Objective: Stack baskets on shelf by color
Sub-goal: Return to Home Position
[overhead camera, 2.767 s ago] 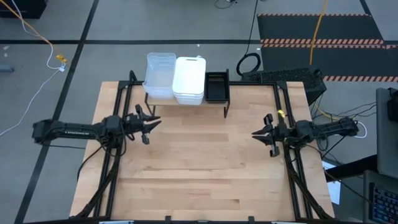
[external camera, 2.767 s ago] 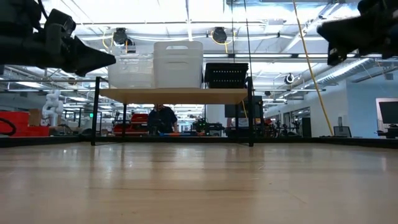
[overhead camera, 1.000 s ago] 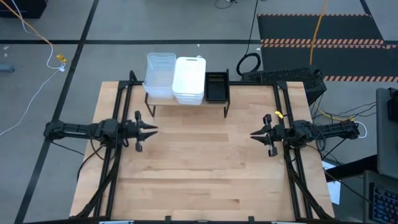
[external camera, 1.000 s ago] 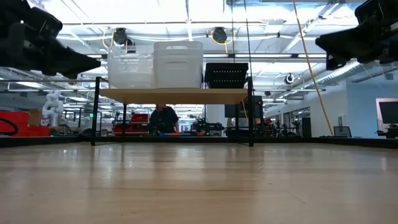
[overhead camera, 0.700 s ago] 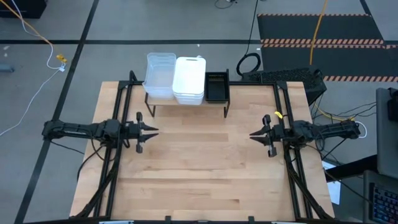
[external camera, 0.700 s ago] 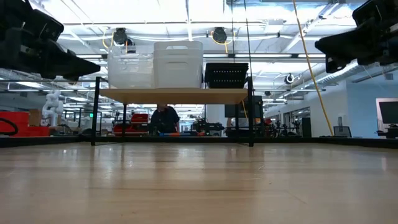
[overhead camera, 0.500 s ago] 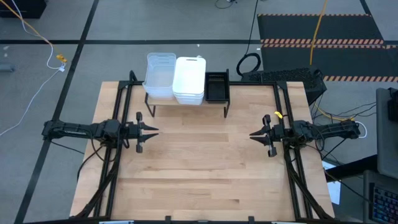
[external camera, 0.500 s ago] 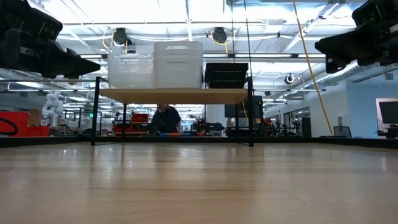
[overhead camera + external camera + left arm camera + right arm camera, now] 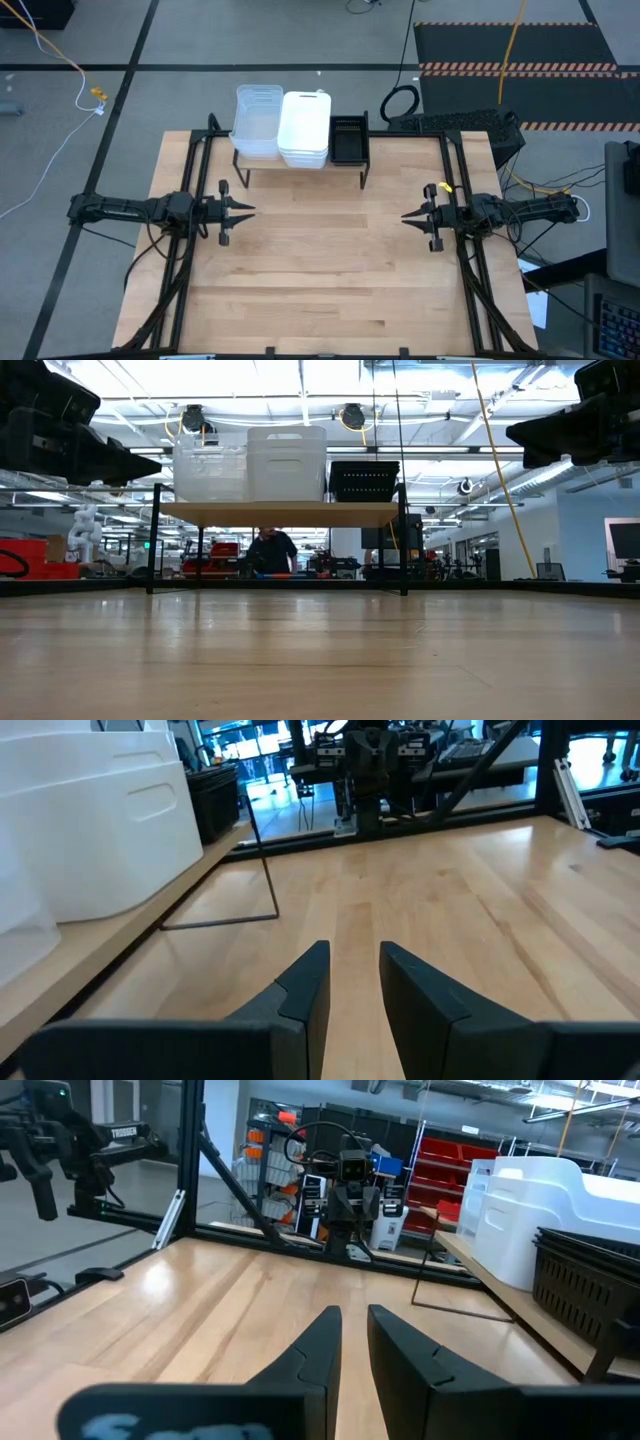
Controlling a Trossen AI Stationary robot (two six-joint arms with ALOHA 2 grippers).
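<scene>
On the shelf (image 9: 280,512) at the table's far edge stand three stacks of baskets, each resting by its bottom on the plank: clear (image 9: 257,122) on the left, white (image 9: 304,130) in the middle, black (image 9: 349,139) on the right. My left gripper (image 9: 247,209) hovers level near the table's left edge and points toward the right one. Its fingers (image 9: 305,985) stand a narrow gap apart with nothing between them. My right gripper (image 9: 404,217) hovers level near the right edge, facing the left one. It too is slightly open (image 9: 354,1320) and empty.
Bare wood tabletop (image 9: 320,270) lies between the arms and toward the near edge. Black frame rails (image 9: 185,290) run along both sides of the table. Beyond the shelf a person (image 9: 268,552) moves in the room. Cables and a black box (image 9: 470,125) lie behind the table's far right corner.
My left gripper has shifted a little, while the right one has stayed about where it was. My right gripper has rolled a little about the line it points along, and my left gripper has settled from a slight downward slant to level. The baskets have not moved.
</scene>
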